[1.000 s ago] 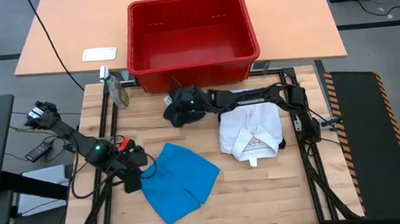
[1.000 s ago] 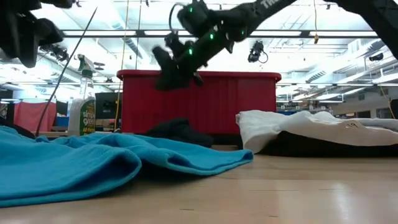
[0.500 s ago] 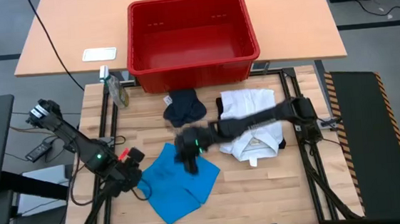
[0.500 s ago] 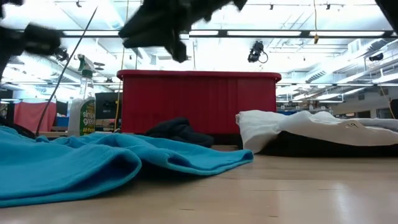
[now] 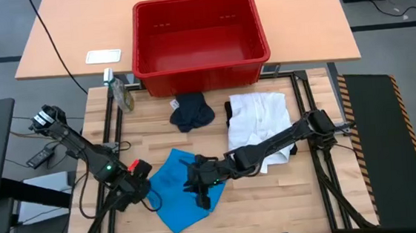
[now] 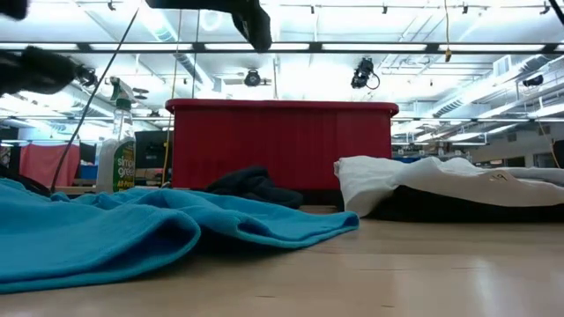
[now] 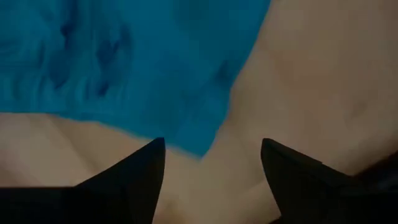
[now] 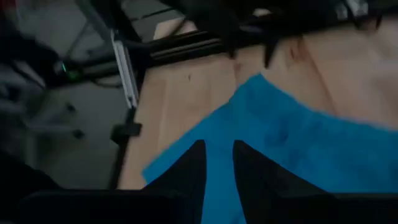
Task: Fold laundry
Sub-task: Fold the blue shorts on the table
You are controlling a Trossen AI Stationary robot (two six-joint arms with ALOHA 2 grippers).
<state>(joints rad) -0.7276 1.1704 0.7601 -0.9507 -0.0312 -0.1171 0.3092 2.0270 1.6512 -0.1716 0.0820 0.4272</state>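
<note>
Light wood-plank tabletop [image 5: 273, 193] framed by black metal rails. Beyond its far edge, larger tan table [image 5: 75, 30] carrying red plastic basket [image 5: 200, 39] and small white card [image 5: 103, 56]. Spray bottle [image 6: 115, 145] at tabletop's far left corner. Grey floor [image 5: 396, 49] with black-and-yellow hazard strip at right. Room behind: open ceiling, long fluorescent strip lights [image 6: 352, 47].
</note>
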